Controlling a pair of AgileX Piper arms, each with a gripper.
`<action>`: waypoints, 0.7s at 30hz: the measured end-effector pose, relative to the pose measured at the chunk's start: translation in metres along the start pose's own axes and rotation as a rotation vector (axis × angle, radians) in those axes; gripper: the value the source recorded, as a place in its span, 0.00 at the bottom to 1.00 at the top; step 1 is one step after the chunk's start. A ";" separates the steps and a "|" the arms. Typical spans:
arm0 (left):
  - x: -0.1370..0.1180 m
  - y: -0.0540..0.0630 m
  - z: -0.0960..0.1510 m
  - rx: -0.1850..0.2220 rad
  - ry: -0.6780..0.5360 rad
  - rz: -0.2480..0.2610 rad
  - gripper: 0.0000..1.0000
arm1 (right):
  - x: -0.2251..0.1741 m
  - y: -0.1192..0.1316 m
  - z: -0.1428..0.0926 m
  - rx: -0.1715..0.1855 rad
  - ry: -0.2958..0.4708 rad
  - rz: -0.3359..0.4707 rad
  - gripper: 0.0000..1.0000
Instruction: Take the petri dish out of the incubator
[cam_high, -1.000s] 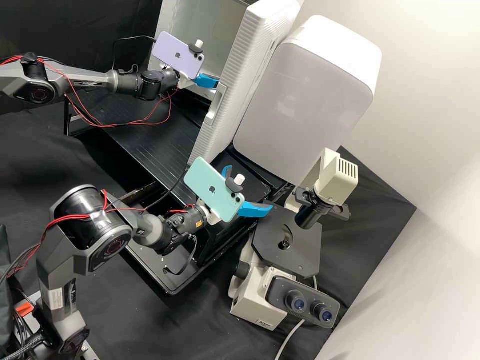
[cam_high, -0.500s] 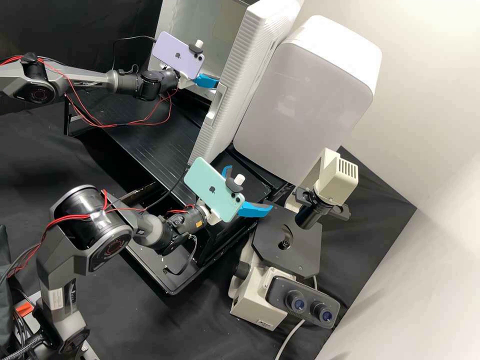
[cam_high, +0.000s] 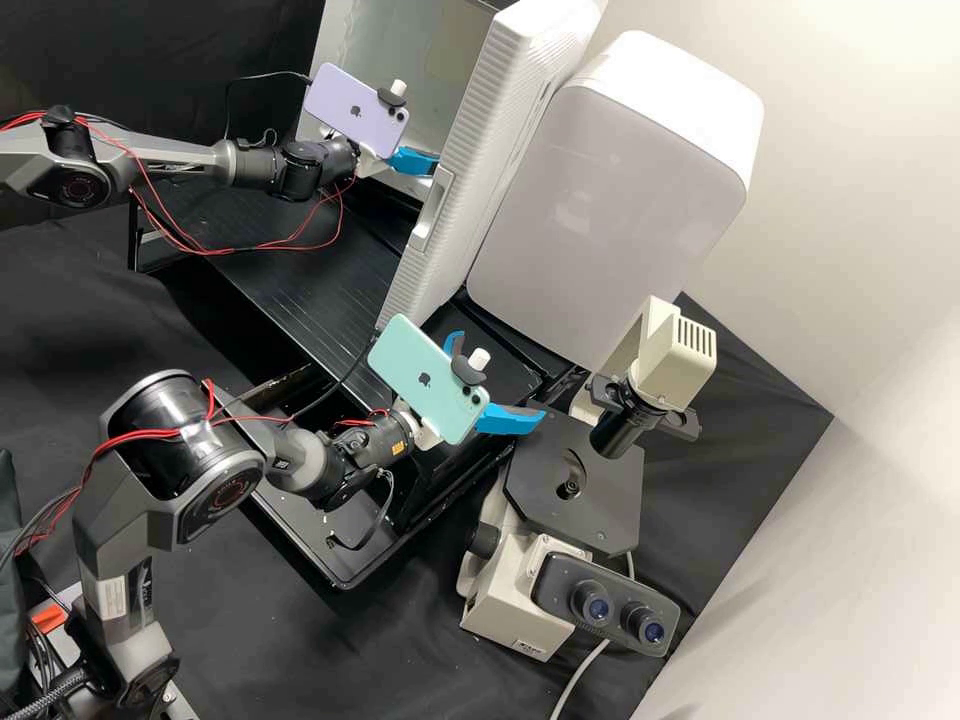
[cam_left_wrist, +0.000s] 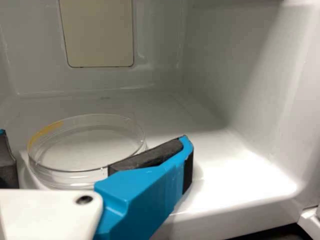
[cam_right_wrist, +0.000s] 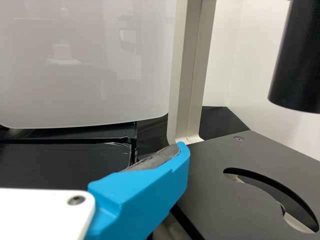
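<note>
incubator floor (cam_left_wrist: 225, 165) | petri dish (cam_left_wrist: 85, 145) flat | left hand (cam_left_wrist: 94, 156) open astride it | right hand (cam_high: 495, 380) open

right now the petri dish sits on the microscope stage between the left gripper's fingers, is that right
Not quite: the place is wrong. The petri dish sits on the white floor of the incubator, not on the microscope stage. The left wrist view shows it. The rest holds: the dish lies between the left gripper's fingers.
</note>
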 end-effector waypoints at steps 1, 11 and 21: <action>0.000 0.000 0.000 0.000 0.000 0.000 0.00 | 0.000 0.000 0.000 0.000 0.000 0.000 1.00; 0.000 0.000 -0.002 0.000 0.019 0.004 0.00 | 0.000 0.000 0.000 0.000 0.000 0.000 1.00; 0.000 0.001 -0.003 0.000 0.021 0.005 0.00 | 0.000 0.000 0.000 0.000 0.000 0.000 1.00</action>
